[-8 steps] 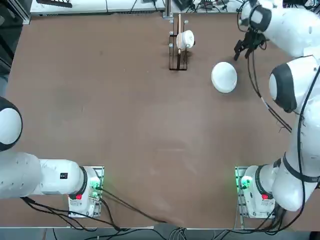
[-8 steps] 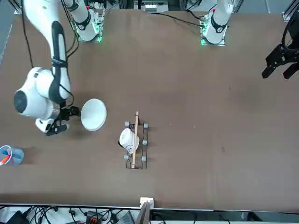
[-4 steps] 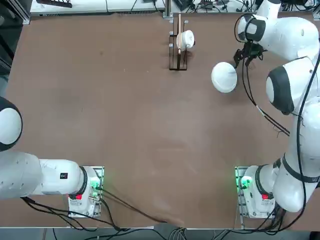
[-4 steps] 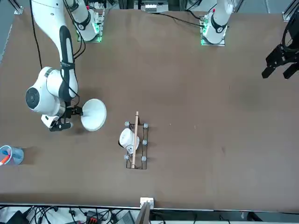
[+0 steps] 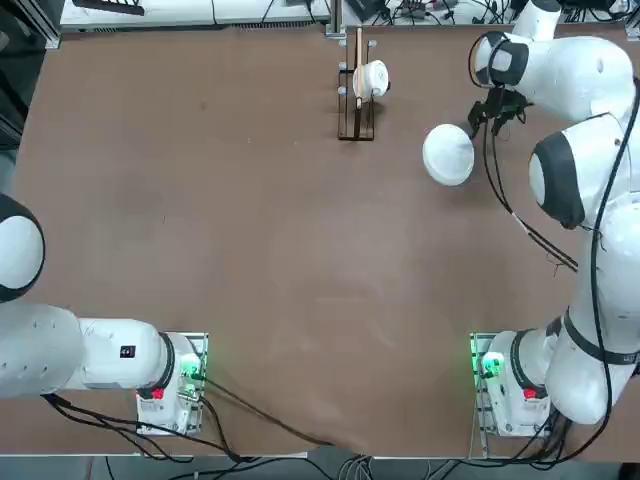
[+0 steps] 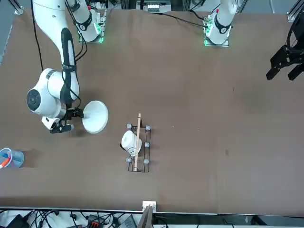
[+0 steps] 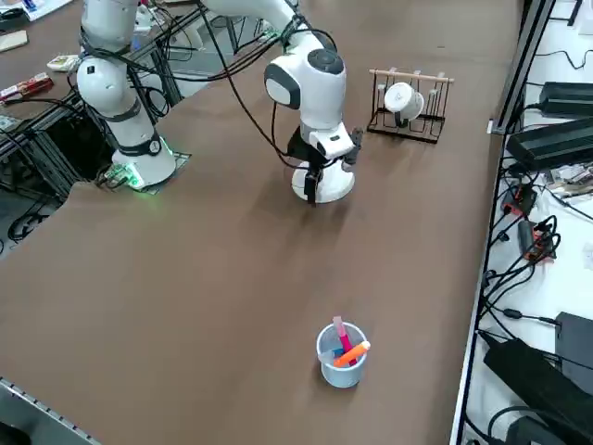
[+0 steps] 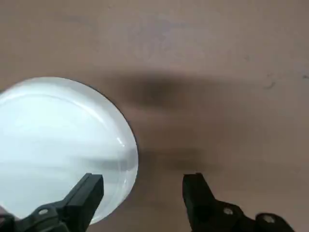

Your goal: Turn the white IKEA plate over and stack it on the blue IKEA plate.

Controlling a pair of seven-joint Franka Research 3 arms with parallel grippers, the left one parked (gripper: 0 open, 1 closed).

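Top view: the white plate (image 5: 448, 155) lies on the bench (image 5: 250, 230) toward 1 o'clock, well apart from the mug rack (image 5: 357, 90) at 12 o'clock; the right hand (image 5: 495, 108) hangs just beside the plate's rim, at the plate's 2 o'clock. No blue plate shows anywhere on the bench.

Front view: the plate (image 6: 95, 116) sits at 9 o'clock of the bench, the hand (image 6: 66, 119) low at its 9 o'clock edge. A cup of pens (image 6: 10, 157) stands further off at 8 o'clock.

Right side view: the plate (image 7: 326, 184) rests dome-like, so it seems to lie rim down, base upward; the hand (image 7: 320, 169) is partly in front of it.

Right wrist view: the two fingers (image 8: 84, 193) are spread apart; one overlaps the plate's edge (image 8: 67, 145), the other stands over bare bench. Nothing is gripped.

Step in hand: judged as closing in on the rim for a grasp, or just having let go; the views fit both.

Next move: any grasp would need one finger under the thin rim, which lies flat on the bench.

Axis: the plate is round, with no long axis; its face points straight down.
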